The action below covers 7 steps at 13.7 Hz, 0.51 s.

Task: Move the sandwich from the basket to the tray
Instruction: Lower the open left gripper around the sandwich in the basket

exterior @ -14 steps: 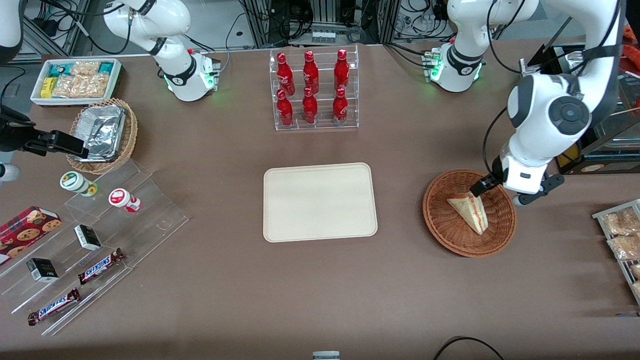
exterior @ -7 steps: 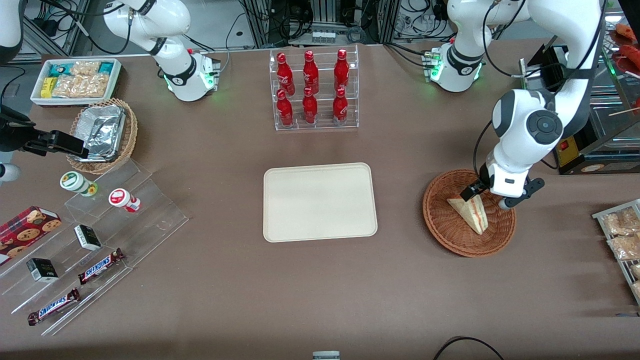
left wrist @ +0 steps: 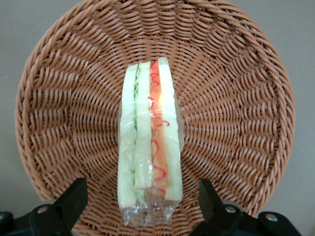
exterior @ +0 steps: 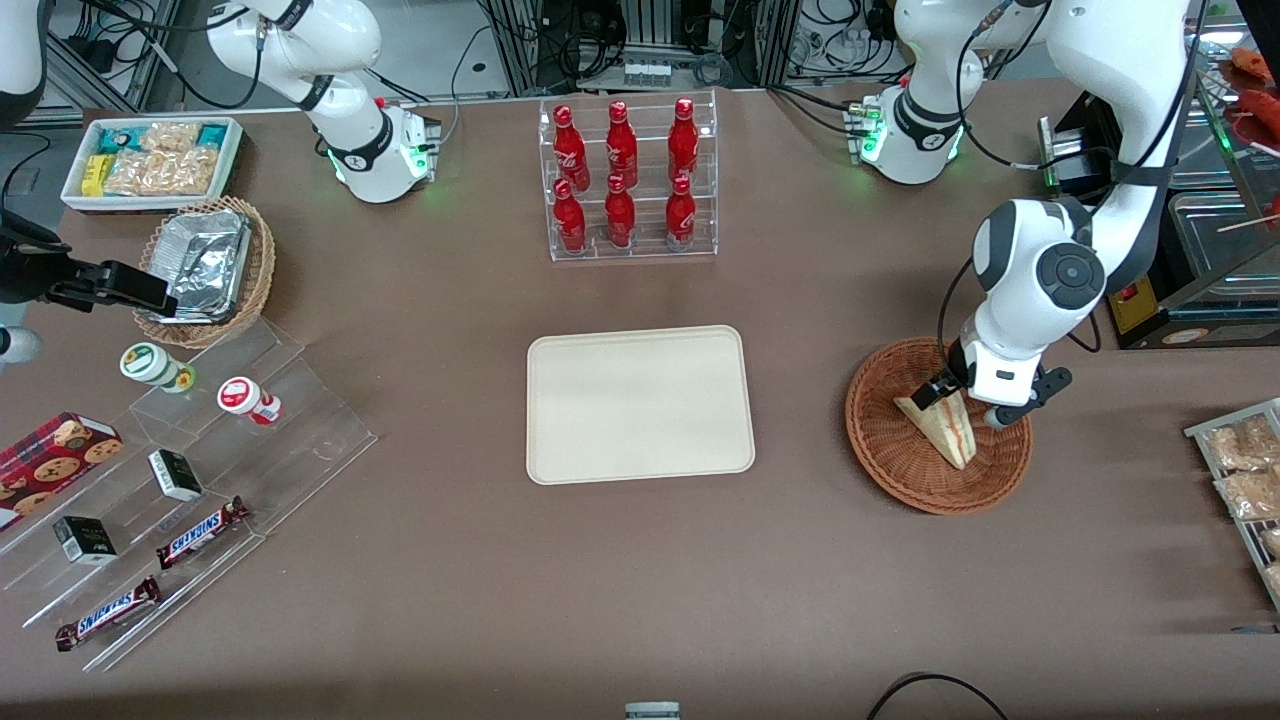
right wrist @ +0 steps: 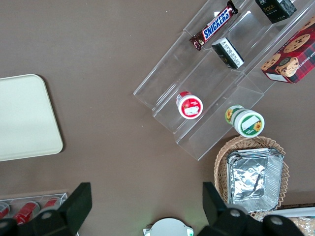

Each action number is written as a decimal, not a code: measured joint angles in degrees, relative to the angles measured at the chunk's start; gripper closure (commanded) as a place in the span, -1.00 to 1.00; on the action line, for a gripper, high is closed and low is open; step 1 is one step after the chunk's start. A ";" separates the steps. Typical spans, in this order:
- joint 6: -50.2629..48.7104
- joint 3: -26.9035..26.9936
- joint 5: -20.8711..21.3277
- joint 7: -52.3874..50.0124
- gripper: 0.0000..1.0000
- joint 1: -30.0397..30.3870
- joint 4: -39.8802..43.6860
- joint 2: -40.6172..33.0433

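Note:
The sandwich (exterior: pixel 945 432) (left wrist: pixel 150 142) is a plastic-wrapped wedge with red and green filling, lying in the reddish-brown woven basket (exterior: pixel 880 450) (left wrist: pixel 236 98). My left gripper (exterior: pixel 962 405) (left wrist: pixel 141 196) hangs low over the sandwich's wider end, the end farther from the front camera. It is open, with one black finger on each side of the wedge and a gap to each. The cream tray (exterior: pixel 640 405) (right wrist: pixel 24 118) lies bare at mid-table, toward the parked arm from the basket.
A clear rack of red bottles (exterior: pixel 625 180) stands farther from the front camera than the tray. Snack packets (exterior: pixel 1240 460) lie at the working arm's end. A tan wicker basket with foil container (exterior: pixel 205 265), a white snack box (exterior: pixel 150 160) and acrylic steps with candy bars (exterior: pixel 200 470) sit toward the parked arm's end.
My left gripper has come down almost straight and is still above the sandwich. The sandwich has not moved.

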 measured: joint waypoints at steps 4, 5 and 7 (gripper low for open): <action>2.72 0.07 0.00 -0.05 -0.25 0.00 -0.01 2.12; 3.16 0.07 0.00 -0.06 0.25 0.00 -0.01 2.50; 3.36 0.07 0.00 -0.07 1.00 0.00 -0.01 2.87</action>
